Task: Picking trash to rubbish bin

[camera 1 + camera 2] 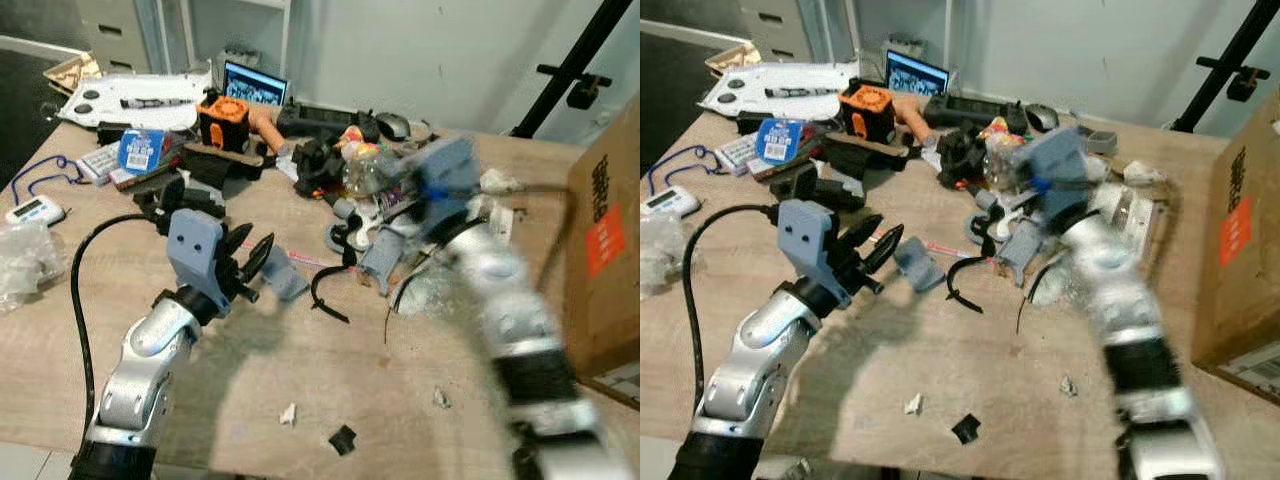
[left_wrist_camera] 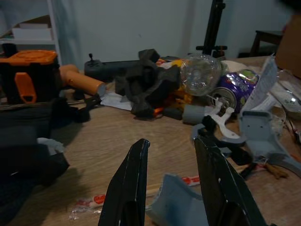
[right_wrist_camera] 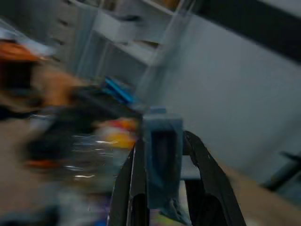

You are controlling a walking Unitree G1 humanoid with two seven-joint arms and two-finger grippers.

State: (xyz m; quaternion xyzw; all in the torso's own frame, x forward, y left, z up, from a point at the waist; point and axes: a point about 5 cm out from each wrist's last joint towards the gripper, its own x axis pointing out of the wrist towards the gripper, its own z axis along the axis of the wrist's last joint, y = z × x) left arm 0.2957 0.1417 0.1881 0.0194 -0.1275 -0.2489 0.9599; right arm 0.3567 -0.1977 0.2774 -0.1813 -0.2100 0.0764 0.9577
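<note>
Across the wooden table, both silver arms reach in from the near edge toward a heap of clutter in the middle. At the right edge stands a large cardboard box, smooth-sided with an orange label, closing off that side. The near part of the tabletop is mostly bare wood, with room between the two arms.

Blurred, the right arm slants up over the heap, and the right gripper is clamped on a flat, rectangular grey plastic piece, held off the table above the pile.

Bent at the elbow, the left arm holds the left gripper low over the wood with its black fingers spread apart, holding nothing. Just in front of them lies a curved grey plastic shell, and beside it a thin clear wrapper with red print.

Farther back sit a crumpled clear plastic bottle, a purple drink can lying on its side, and an orange-and-black tool box. Small scraps, one white and one black, lie near the front edge.
</note>
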